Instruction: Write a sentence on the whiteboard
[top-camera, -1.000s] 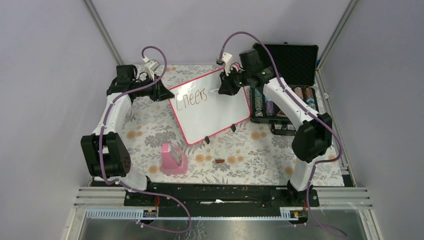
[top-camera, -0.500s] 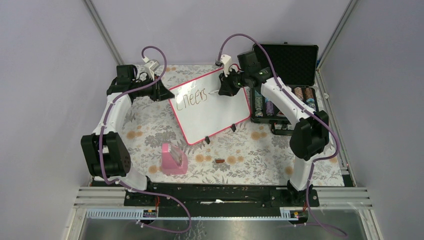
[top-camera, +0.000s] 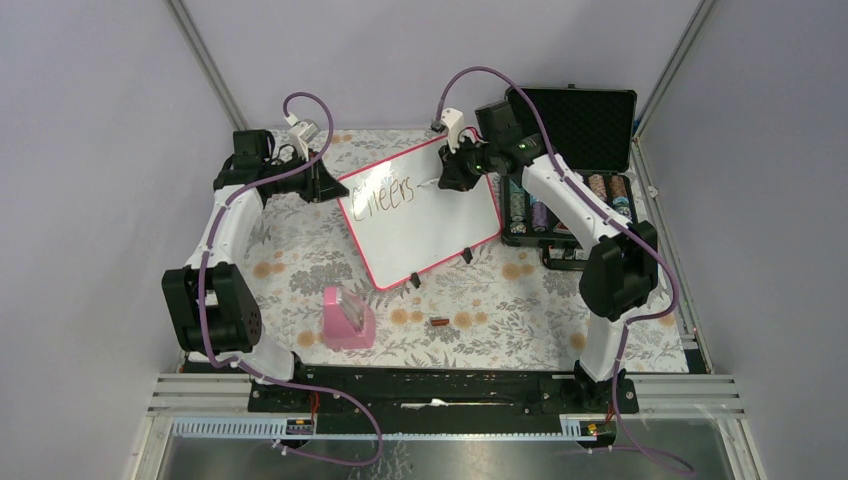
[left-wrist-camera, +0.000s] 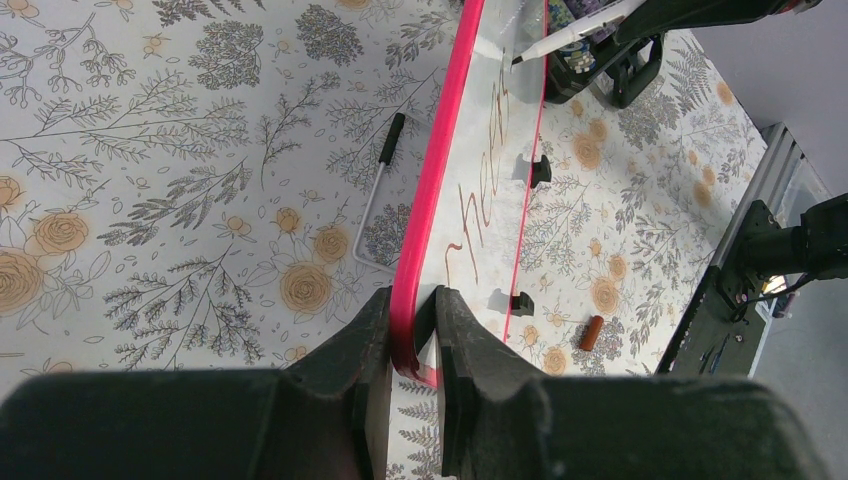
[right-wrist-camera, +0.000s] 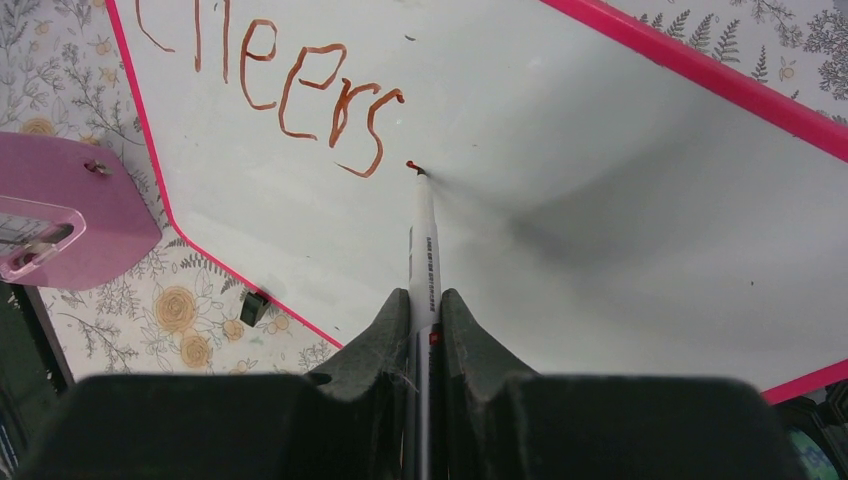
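Note:
The whiteboard (top-camera: 425, 215), white with a pink-red frame and two black feet, stands tilted at the table's back middle. On it is the word "Cheers" (top-camera: 386, 194) in brown-red marker, also clear in the right wrist view (right-wrist-camera: 290, 85). My left gripper (left-wrist-camera: 413, 310) is shut on the board's pink frame (left-wrist-camera: 425, 215) at its left corner. My right gripper (right-wrist-camera: 424, 305) is shut on a white marker (right-wrist-camera: 424, 245). The marker's tip touches the board just right of the last "s", where a small dot shows. The right gripper (top-camera: 447, 178) sits over the board's upper right part.
An open black case (top-camera: 585, 125) with chips in rows stands at the back right. A pink holder with a clear window and a small brown cap (top-camera: 438, 322) lie in front of the board. A wire stand with a black grip is behind the board.
The right gripper has shifted slightly left along the board with the marker. The left arm and the board have not moved.

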